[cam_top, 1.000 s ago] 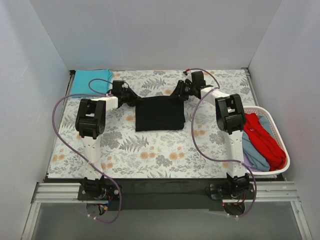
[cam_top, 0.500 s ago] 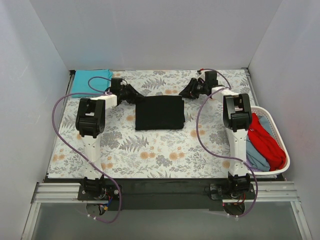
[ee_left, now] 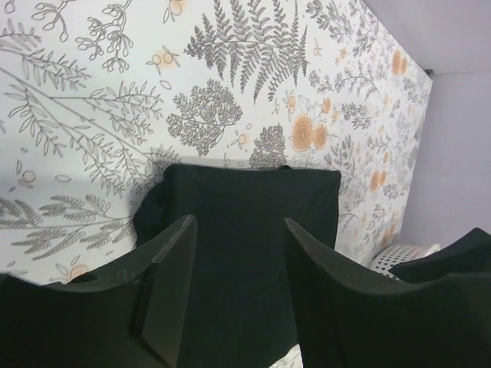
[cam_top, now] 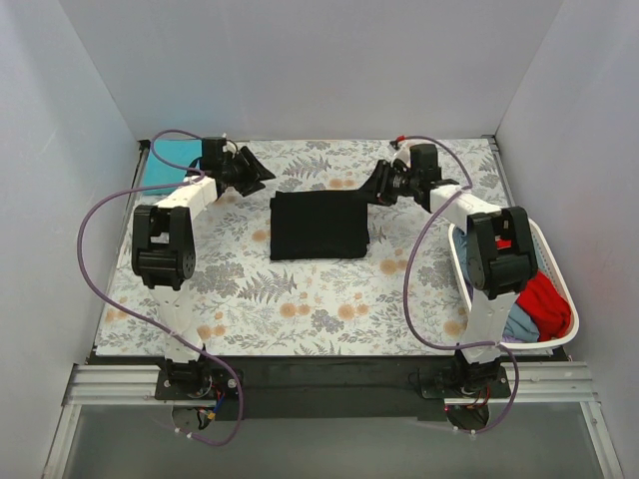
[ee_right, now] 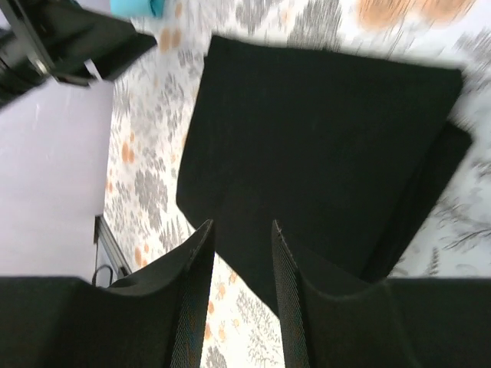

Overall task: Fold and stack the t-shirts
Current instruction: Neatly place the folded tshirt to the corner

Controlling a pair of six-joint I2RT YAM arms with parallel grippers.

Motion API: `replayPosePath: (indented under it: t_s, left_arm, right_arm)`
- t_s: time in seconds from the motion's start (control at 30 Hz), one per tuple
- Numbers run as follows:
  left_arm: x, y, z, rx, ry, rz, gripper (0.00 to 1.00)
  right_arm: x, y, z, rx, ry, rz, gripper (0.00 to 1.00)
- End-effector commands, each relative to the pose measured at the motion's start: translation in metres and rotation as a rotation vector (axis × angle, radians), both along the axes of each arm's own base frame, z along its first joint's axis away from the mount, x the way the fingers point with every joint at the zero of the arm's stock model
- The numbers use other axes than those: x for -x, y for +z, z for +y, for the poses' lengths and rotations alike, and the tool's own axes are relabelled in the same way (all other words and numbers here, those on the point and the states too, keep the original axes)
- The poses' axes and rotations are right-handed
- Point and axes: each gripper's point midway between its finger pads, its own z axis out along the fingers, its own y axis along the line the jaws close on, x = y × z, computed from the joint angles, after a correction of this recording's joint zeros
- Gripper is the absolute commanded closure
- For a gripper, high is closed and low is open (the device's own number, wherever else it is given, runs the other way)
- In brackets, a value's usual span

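Left fingers (cam_top: 257, 179) stand apart with nothing between them; they hang above the far left part of the worktop (cam_top: 300, 299), just off the far left corner of the black t-shirt (cam_top: 319, 226). Through my left wrist camera I look down the gap between the two dark fingers (ee_left: 165, 284) and see that shirt (ee_left: 253, 230) lying beyond their tips, not touching them. My right fingers (cam_top: 375, 191) are parted too, by a narrower gap, and they grip nothing. They hover near the shirt's far right corner, pointing toward it. From the right wrist the black cloth (ee_right: 322, 146) fills most of the view below the tips, somewhat blurred.

The black t-shirt is folded into a neat, nearly square block and lies flat in the middle of the floral covering (cam_top: 329, 304), between my two arms. A teal t-shirt (cam_top: 165, 165) lies folded at the far left corner of the worktop, partly behind my left arm. At the right edge sits a white basket (cam_top: 544, 345), partly hidden by my right arm, with a red t-shirt (cam_top: 544, 299) and a light-blue t-shirt (cam_top: 517, 327) heaped loosely inside.
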Motion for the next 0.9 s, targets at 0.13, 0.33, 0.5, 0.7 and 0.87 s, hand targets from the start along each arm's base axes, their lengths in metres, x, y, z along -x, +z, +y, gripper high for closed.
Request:
replayPosePath:
  t_s: [0.13,0.33,0.5,0.7,0.87]
  left_arm:
    - [0.046,-0.025,0.009,-0.114,-0.071,0.166,0.51]
    - [0.065,-0.05,0.011,-0.155,-0.138,0.261,0.51]
    - [0.08,-0.068,0.009,-0.166,-0.188,0.318,0.51]
    - [0.085,-0.077,0.001,-0.163,-0.227,0.331,0.5]
    - [0.092,-0.075,-0.014,-0.073,-0.266,0.327,0.5]
  right_arm:
    - [0.069,-0.059,0.016,0.025,0.144,0.108,0.58]
    - [0.097,-0.089,0.001,0.089,0.13,0.158,0.58]
    - [0.112,-0.113,-0.01,0.117,0.109,0.225,0.59]
    - [0.114,-0.116,-0.017,0.121,0.094,0.231,0.59]
    - [0.111,-0.114,-0.017,0.116,0.094,0.226,0.6]
